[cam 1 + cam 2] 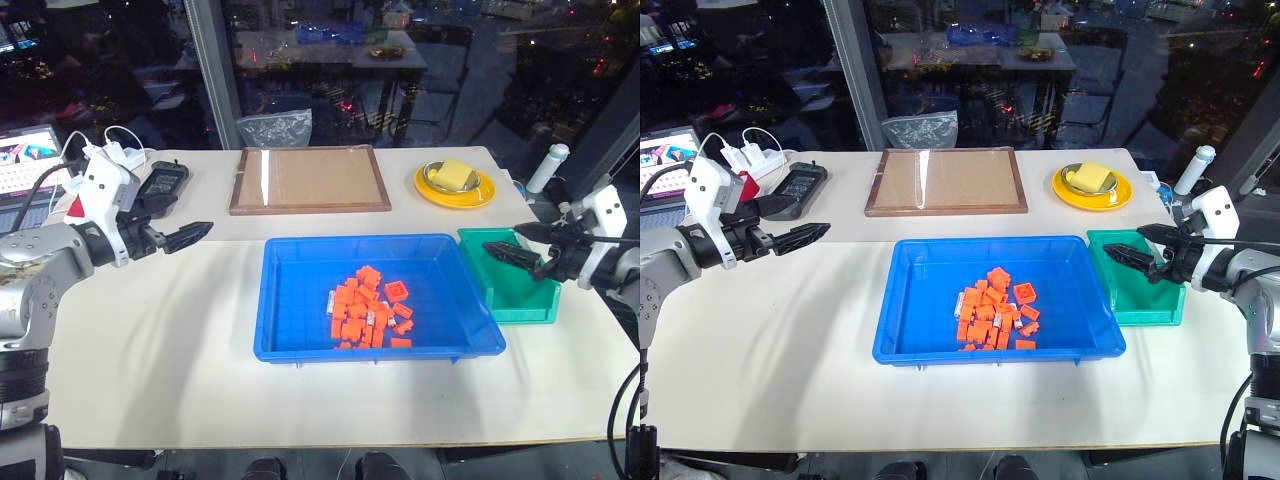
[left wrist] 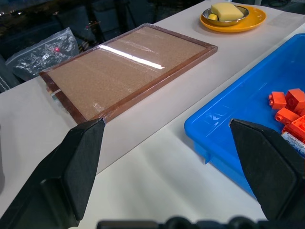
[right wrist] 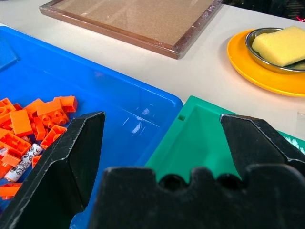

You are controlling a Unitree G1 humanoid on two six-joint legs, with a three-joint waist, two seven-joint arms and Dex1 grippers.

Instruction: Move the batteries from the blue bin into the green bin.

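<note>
The blue bin (image 1: pixel 290 300) lies in the middle of the table and holds a heap of orange bricks (image 1: pixel 368 308). Among the bricks lie small silvery batteries (image 3: pixel 21 164), partly covered by them. The green bin (image 1: pixel 525 300) stands against the blue bin's right end, and the part of its inside that I see is bare. My right gripper (image 1: pixel 500 238) hovers open over the green bin's left part with nothing between its fingers. My left gripper (image 2: pixel 167 126) hangs open and holding nothing above the bare table, left of the blue bin and pointing toward it.
Behind the blue bin lies a brown wooden-framed tray (image 1: pixel 310 180). A yellow plate (image 1: pixel 455 190) with a metal bowl and a yellow sponge sits at the back right. A black device (image 1: pixel 162 185), a white charger (image 1: pixel 125 155) and a laptop (image 1: pixel 25 165) are at the back left.
</note>
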